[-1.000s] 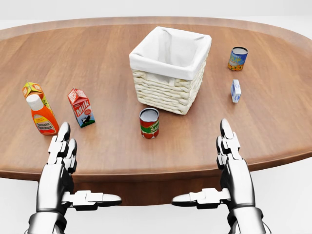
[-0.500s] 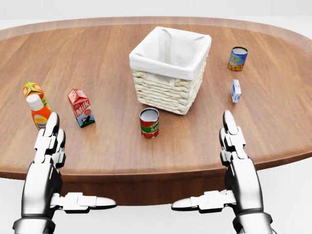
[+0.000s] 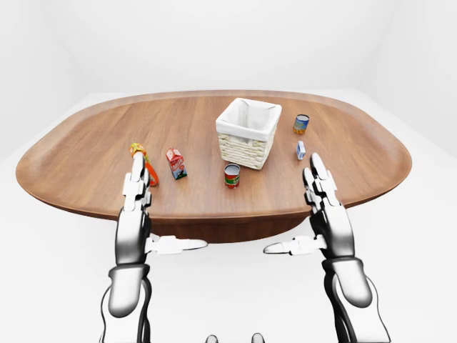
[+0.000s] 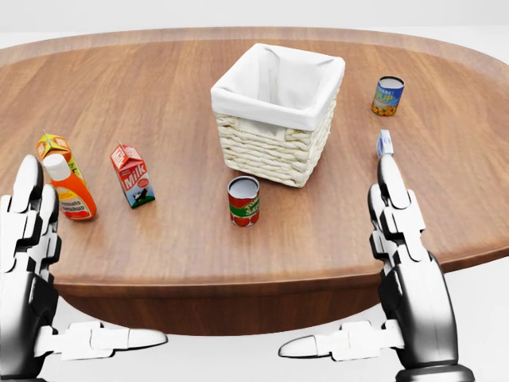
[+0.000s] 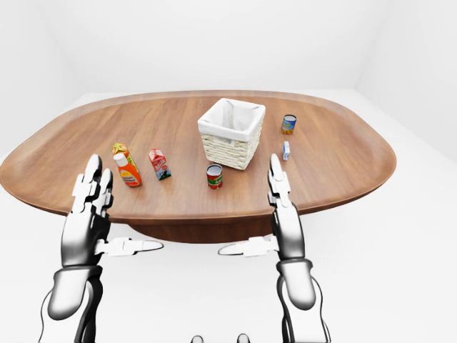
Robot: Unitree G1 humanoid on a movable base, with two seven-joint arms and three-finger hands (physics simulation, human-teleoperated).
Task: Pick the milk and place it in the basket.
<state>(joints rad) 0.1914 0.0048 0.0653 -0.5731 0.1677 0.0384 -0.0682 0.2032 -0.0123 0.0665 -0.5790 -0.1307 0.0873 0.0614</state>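
On the wooden table (image 4: 199, 247), the milk carton (image 4: 133, 175) stands upright at the left of the head view, well apart from the white-lined basket (image 4: 277, 113) near the centre. A ketchup bottle (image 4: 70, 188) and an orange carton (image 4: 54, 148) stand just left of the milk; a red can (image 4: 243, 200) sits below the basket. Over the last second the left hand (image 4: 32, 263) has slid outward to the view's left edge and the right hand (image 4: 406, 255) has risen slightly. Both hands have fingers straight and together, thumbs jutting inward, holding nothing. Neither touches the milk, so the reach seems barely begun, with the left hand closest to it.
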